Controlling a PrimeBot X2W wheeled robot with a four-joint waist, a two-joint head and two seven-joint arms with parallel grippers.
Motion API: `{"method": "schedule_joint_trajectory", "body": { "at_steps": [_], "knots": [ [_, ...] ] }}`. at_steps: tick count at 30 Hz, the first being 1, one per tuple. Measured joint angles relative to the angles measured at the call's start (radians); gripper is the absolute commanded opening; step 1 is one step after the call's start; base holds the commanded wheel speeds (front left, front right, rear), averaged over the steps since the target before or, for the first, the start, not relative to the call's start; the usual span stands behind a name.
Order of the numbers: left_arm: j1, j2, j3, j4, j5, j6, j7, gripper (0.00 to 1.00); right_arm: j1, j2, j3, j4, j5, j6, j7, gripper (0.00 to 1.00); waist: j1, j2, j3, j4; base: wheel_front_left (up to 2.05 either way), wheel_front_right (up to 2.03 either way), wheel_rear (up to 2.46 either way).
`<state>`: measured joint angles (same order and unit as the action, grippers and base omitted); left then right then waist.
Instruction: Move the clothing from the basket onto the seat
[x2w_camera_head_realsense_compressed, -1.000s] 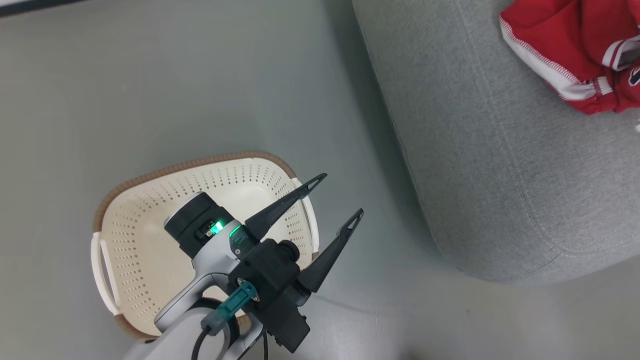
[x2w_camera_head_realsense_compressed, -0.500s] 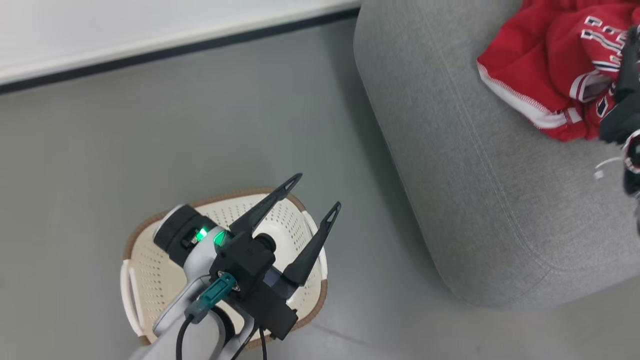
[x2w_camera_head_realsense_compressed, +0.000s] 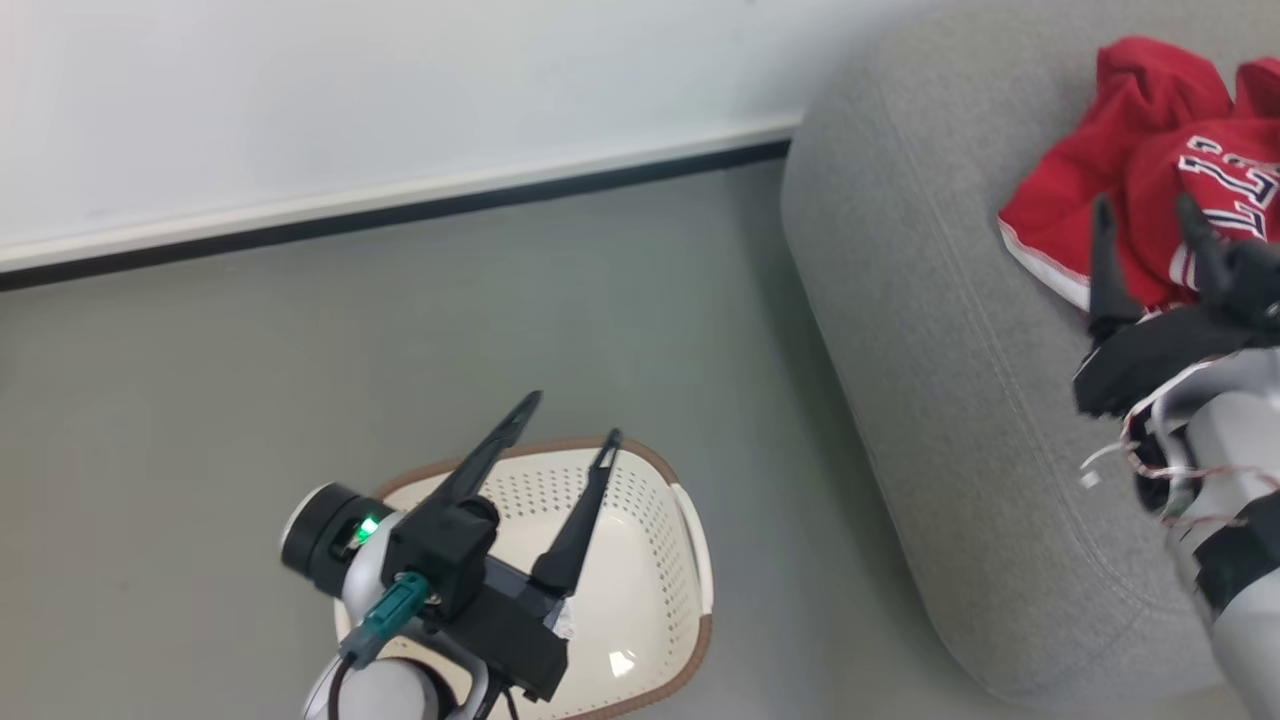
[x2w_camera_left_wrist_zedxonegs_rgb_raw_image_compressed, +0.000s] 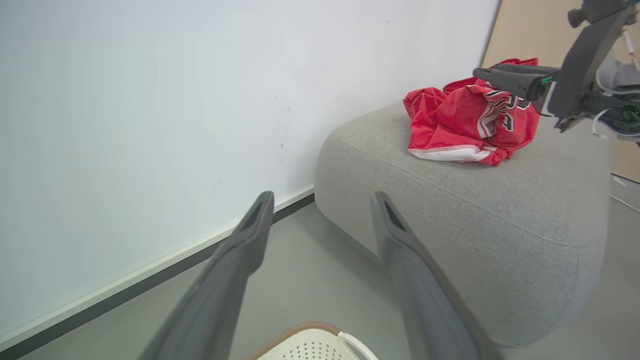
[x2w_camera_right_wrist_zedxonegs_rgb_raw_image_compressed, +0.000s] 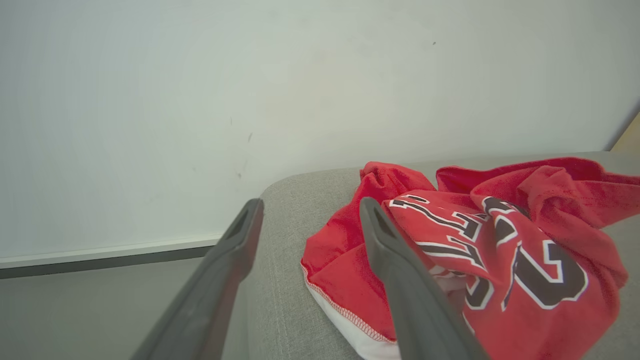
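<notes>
View was shifted upward; right gripper (x2w_camera_head_realsense_compressed: 1143, 205) was brought in at near edge of clothing (x2w_camera_head_realsense_compressed: 1140, 110), far right.

Bright, even, diffuse light. Soft shadow on grey floor (x2w_camera_head_realsense_compressed: 790, 420) along left base of large grey woven-fabric sofa (x2w_camera_head_realsense_compressed: 950, 400). Small glare spot inside cream perforated plastic basket (x2w_camera_head_realsense_compressed: 650, 560) left of sofa. In wrist views, left tool (x2w_camera_left_wrist_zedxonegs_rgb_raw_image_compressed: 321, 196) and right tool (x2w_camera_right_wrist_zedxonegs_rgb_raw_image_compressed: 310, 202) blurred near lens.

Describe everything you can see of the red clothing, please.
The clothing is a bright red sports jersey of soft fabric, with a white stitched hem and dark, white-edged lettering. It lies crumpled in a loose heap on the grey seat, near its rounded end. Only the seat clearly touches it; the open right tool is close by it, holding nothing.
</notes>
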<state>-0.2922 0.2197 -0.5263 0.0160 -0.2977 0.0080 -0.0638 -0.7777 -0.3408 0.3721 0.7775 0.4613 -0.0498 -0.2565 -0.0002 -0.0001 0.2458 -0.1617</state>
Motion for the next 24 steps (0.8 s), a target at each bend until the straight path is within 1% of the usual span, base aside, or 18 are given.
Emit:
{"method": "schedule_joint_trajectory", "body": {
  "at_steps": [7, 14, 22, 24],
  "knots": [
    [0.063, 0.003, 0.049, 0.025, -0.019, 0.047, -0.014, 1.0, 0.099, 0.037, 0.019, -0.087, -0.014, -0.004, 0.0, 1.0, 0.0, 0.0, -0.061, 0.047, 0.0, 0.0, 0.0],
    [0.128, 0.015, 0.116, 0.04, -0.04, 0.08, -0.026, 1.0, 0.183, 0.078, 0.044, -0.165, -0.025, -0.013, 0.0, 1.0, 0.0, -0.0001, -0.116, 0.075, 0.0, 0.0, 0.0],
    [0.179, 0.018, 0.175, 0.055, -0.056, 0.099, -0.033, 1.0, 0.288, 0.08, 0.059, -0.219, -0.055, -0.038, 0.0, 1.0, 0.0001, -0.0001, -0.165, 0.093, 0.0, 0.0, 0.0],
    [0.195, 0.016, 0.193, 0.057, -0.059, 0.105, -0.035, 1.0, 0.314, 0.081, 0.06, -0.23, -0.058, -0.04, 0.0, 1.0, 0.0001, -0.0001, -0.174, 0.097, 0.0, 0.0, 0.0]
  ]
}}
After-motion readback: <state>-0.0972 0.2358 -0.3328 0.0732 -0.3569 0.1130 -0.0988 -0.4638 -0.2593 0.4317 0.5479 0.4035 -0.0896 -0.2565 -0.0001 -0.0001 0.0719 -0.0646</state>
